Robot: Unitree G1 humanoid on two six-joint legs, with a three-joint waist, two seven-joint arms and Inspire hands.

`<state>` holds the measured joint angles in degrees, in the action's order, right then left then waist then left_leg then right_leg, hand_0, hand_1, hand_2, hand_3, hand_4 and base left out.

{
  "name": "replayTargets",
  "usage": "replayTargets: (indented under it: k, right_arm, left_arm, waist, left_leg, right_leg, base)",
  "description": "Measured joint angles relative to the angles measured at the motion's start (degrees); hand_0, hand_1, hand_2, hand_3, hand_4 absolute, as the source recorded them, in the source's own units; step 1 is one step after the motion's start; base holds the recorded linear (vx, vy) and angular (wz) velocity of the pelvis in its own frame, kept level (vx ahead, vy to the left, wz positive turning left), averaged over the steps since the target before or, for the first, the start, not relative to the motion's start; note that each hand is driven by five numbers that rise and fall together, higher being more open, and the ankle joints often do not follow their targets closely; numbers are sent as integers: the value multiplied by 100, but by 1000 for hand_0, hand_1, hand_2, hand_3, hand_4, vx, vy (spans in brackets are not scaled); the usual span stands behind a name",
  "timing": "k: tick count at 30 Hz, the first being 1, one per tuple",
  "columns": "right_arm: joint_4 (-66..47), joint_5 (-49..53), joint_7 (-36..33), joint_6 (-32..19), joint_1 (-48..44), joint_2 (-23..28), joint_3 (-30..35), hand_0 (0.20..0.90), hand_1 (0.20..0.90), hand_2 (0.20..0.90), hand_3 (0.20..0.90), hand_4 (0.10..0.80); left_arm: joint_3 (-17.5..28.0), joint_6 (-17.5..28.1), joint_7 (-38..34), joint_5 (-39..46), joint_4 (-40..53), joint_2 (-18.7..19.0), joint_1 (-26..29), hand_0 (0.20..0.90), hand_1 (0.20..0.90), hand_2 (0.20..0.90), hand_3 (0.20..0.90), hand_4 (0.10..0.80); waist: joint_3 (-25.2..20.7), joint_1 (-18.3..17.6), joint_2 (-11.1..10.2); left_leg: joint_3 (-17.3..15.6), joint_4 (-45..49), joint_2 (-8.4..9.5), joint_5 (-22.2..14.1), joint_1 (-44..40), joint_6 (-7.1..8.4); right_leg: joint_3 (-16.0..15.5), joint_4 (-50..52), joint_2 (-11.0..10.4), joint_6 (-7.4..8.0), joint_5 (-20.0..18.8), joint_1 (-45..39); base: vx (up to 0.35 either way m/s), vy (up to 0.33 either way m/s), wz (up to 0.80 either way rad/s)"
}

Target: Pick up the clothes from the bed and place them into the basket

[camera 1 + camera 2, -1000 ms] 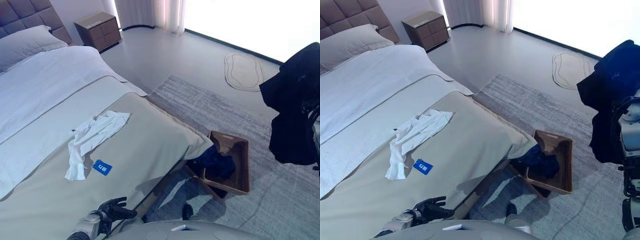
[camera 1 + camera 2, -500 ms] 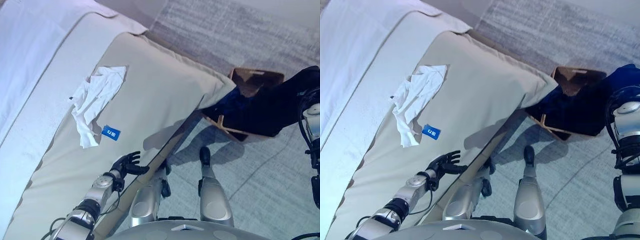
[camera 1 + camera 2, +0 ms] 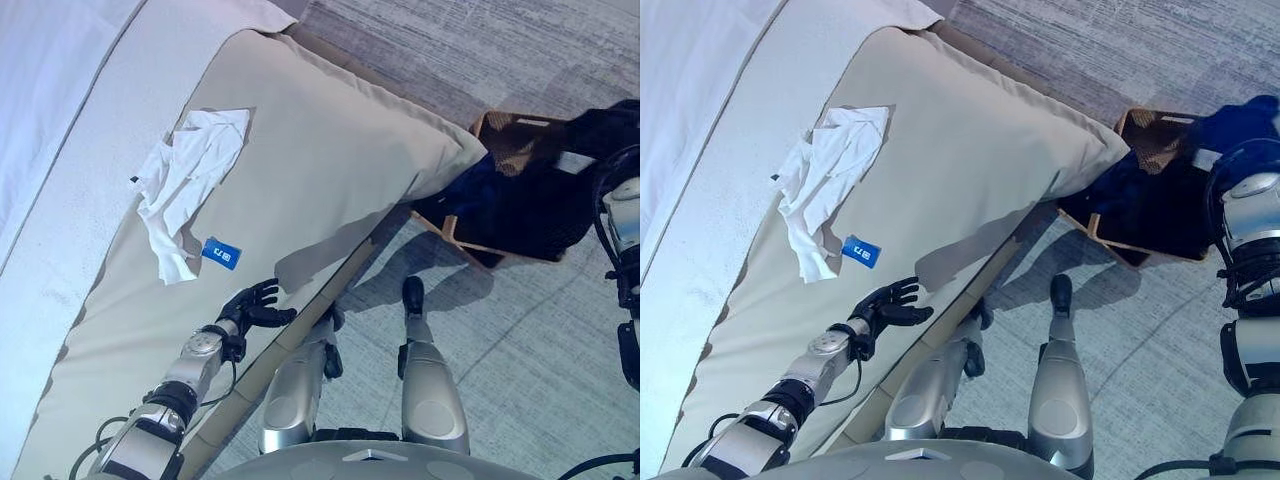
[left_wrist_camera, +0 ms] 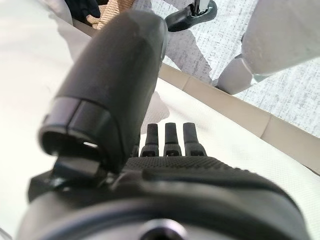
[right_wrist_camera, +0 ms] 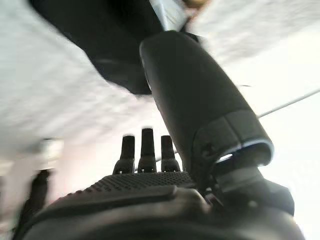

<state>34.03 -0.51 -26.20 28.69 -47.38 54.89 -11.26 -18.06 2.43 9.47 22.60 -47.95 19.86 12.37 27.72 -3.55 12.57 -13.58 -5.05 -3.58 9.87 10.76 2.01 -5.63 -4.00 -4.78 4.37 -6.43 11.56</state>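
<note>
Now, look down at the bed [image 3: 330,170]: your left hand [image 3: 250,305] hovers over its beige cover close to the near edge, its fingers [image 4: 172,137] straight and spread, holding nothing. A crumpled white garment [image 3: 185,185] lies on the cover farther up the bed, well apart from that hand, and a small blue tag [image 3: 221,253] lies between the two, just beside the garment's lower end.

The brown basket [image 3: 1155,140] sits on the grey rug [image 3: 520,350] off the bed's corner, its open top facing up. Dark blue clothing [image 3: 475,190] fills the side of it nearest the bed, and a black garment [image 3: 545,215] drapes over its front part.

Your right arm comes in at the right edge, next to the basket (the head views do not show the hand itself clearly). In the right wrist view your right hand [image 5: 150,195] shows with its fingers [image 5: 147,150] straight and its thumb out, nothing clamped in it; a dark cloth mass lies beyond it, apart from the fingers.
</note>
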Motion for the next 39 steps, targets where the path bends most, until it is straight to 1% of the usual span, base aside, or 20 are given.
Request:
replayTargets:
  k: [3, 5, 8, 10, 13, 14, 15, 17, 19, 22, 24, 25, 28, 30, 31, 32, 34, 36, 38, 39]
  right_arm:
    - [-611, -446, -1, -319, 1, 17, 36, 900, 900, 900, 900, 800]
    - [-890, -1122, 299, -309, 0, 83, 35, 900, 900, 900, 900, 800]
    - [-862, -1854, 1687, -154, 1, 513, -36, 900, 900, 900, 900, 800]
    - [-647, -2262, 2927, -66, 6, 646, -95, 900, 900, 900, 900, 800]
    - [-100, -2789, 4940, -405, 79, 863, -566, 900, 900, 900, 900, 800]
    - [-21, -2791, 5366, -625, 193, 938, -607, 900, 900, 900, 900, 800]
    - [-14, -2759, 5562, -849, 358, 1028, -649, 900, 900, 900, 900, 800]
    - [-22, -2672, 5507, -1052, 522, 1094, -668, 900, 900, 900, 900, 800]
    - [-244, -2081, 4872, -1255, 630, 1096, -449, 900, 900, 900, 900, 800]
    - [-1369, -1401, 3730, -1421, 681, 1047, 108, 900, 900, 900, 900, 800]
    - [-1965, -1389, 3406, -1495, 638, 835, 281, 900, 900, 900, 900, 800]
    - [-2265, -1413, 3299, -1644, 566, 706, 225, 900, 900, 900, 900, 800]
    - [-2256, -1602, 3299, -2066, 413, 416, -238, 900, 900, 900, 900, 800]
    - [-1904, -1997, 3316, -2143, 255, 85, -711, 900, 900, 900, 900, 800]
    - [-1585, -2210, 3261, -2120, 108, -145, -981, 900, 900, 900, 900, 800]
    - [-1325, -2343, 3269, -2113, 20, -273, -1187, 900, 900, 900, 900, 800]
    - [-809, -2621, 3235, -2097, -84, -540, -1495, 900, 900, 900, 900, 800]
    - [-67, -2908, 3129, -1957, -295, -869, -1957, 900, 900, 900, 900, 800]
    - [410, -3050, 2953, -1732, -468, -1173, -2182, 900, 900, 900, 900, 800]
    - [465, -3049, 2858, -1628, -509, -1239, -2191, 900, 900, 900, 900, 800]
  left_arm:
    - [37, -12, 81, -1, -5, -1, -15, 900, 900, 900, 900, 800]
    - [79, -41, 115, -6, -3, -1, -11, 900, 900, 900, 900, 800]
    - [219, -185, 120, -10, 4, 2, -18, 900, 900, 900, 900, 800]
    - [273, -238, 123, -11, -3, 102, -101, 900, 900, 900, 900, 800]
    - [332, -349, 174, -21, -16, 333, -174, 900, 900, 900, 900, 800]
    - [381, -362, 211, -23, -26, 404, -179, 900, 900, 900, 900, 800]
    - [473, -362, 232, -24, -34, 450, -187, 900, 900, 900, 900, 800]
    - [563, -356, 224, -25, -27, 505, -190, 900, 900, 900, 900, 800]
    - [771, -348, 215, -26, -4, 524, -312, 900, 900, 900, 900, 800]
    - [1019, -345, 206, -28, -20, 456, -513, 900, 900, 900, 900, 800]
    - [1084, -340, 206, -31, -66, 368, -610, 900, 900, 900, 900, 800]
    - [1113, -346, 194, -30, -133, 223, -621, 900, 900, 900, 900, 800]
    - [1088, -327, 238, -22, -244, -2, -637, 900, 900, 900, 900, 800]
    - [898, -300, 223, -11, -327, -65, -621, 900, 900, 900, 900, 800]
    - [859, -249, 227, -10, -399, -77, -620, 900, 900, 900, 900, 800]
    - [852, -233, 220, -10, -473, -76, -603, 900, 900, 900, 900, 800]
    - [854, -241, 159, -3, -535, -2, -589, 900, 900, 900, 900, 800]
    - [855, -283, 101, -2, -638, 178, -561, 900, 900, 900, 900, 800]
    - [880, -311, 86, 0, -723, 426, -523, 900, 900, 900, 900, 800]
    - [882, -353, 92, 0, -736, 545, -494, 900, 900, 900, 900, 800]
  waist:
    - [8, -1, -12]
    - [44, 20, -66]
    - [93, 115, -246]
    - [81, 145, -464]
    - [52, 197, -819]
    - [62, 207, -911]
    - [41, 214, -967]
    - [51, 218, -1008]
    - [36, 230, -1043]
    - [35, 224, -1041]
    - [10, 289, -1033]
    - [-30, 375, -1040]
    - [-274, 676, -1094]
    - [-324, 998, -1129]
    - [-342, 1148, -1146]
    - [-344, 1291, -1145]
    - [-341, 1714, -1161]
    - [-331, 2144, -1179]
    - [-312, 2393, -1212]
    - [-290, 2533, -1242]
  left_leg:
    - [64, 0, -18, 0, -24, 0]
    - [154, 1, -45, 7, -67, 11]
    - [251, 1, -56, 7, -94, 15]
    - [267, 2, -51, 9, -110, 17]
    - [306, 1, -48, 9, -252, 17]
    - [326, 1, -34, 8, -323, 18]
    - [372, 1, -32, 7, -355, 20]
    - [447, 1, -30, 2, -422, 26]
    - [451, -1, -26, -29, -519, 57]
    - [475, 0, -20, -25, -536, 51]
    - [559, -1, -22, -23, -551, 47]
    - [623, 0, -23, -23, -583, 48]
    - [922, 87, 16, -33, -385, 74]
    - [1227, 290, 110, -32, -240, 63]
    - [1369, 371, 144, -105, -173, 113]
    - [1495, 422, 176, -161, -104, 128]
    - [1708, 496, 237, -144, 3, 105]
    - [1961, 510, 329, -113, 19, 67]
    - [2246, 688, 424, -139, 152, 58]
    - [2348, 708, 481, -140, 193, 60]
  right_leg:
    - [-70, 1, 31, 0, 0, -58]
    - [-154, 2, 59, 0, 0, -150]
    - [-253, 3, 75, -1, 2, -224]
    - [-270, 3, 71, -1, 2, -251]
    - [-321, -40, 68, 0, 2, -437]
    - [-348, -108, 60, -1, 2, -559]
    - [-398, -119, 58, 0, 2, -627]
    - [-471, -119, 56, 0, 3, -738]
    - [-469, -120, 49, 6, 9, -834]
    - [-479, -119, 50, 5, 7, -860]
    - [-593, -119, 14, 6, 8, -938]
    - [-657, -119, 23, 4, 11, -995]
    - [-978, -119, 7, -1, 80, -1022]
    - [-1244, -60, -35, -8, 240, -1120]
    - [-1374, -3, -43, -28, 295, -1127]
    - [-1444, 30, -52, 1, 402, -1149]
    - [-1659, 181, -96, 33, 441, -1117]
    - [-1917, 477, -215, 51, 663, -1126]
    - [-2199, 728, -310, 58, 801, -1120]
    - [-2258, 845, -377, 62, 916, -1091]
  base:
    - [25, 21, 11]
    - [28, -43, 20]
    - [34, -66, 16]
    - [63, -57, 8]
    - [93, -28, 8]
    - [128, -4, 16]
    - [139, 14, 25]
    - [115, 45, 19]
    - [121, 130, 1]
    - [73, 253, 2]
    - [57, 258, 20]
    - [62, 229, 30]
    - [77, 240, 57]
    - [132, 105, 78]
    - [176, 49, 82]
    - [194, 41, 72]
    - [119, 80, 67]
    - [125, 64, 70]
    - [129, 82, 78]
    - [85, 73, 72]
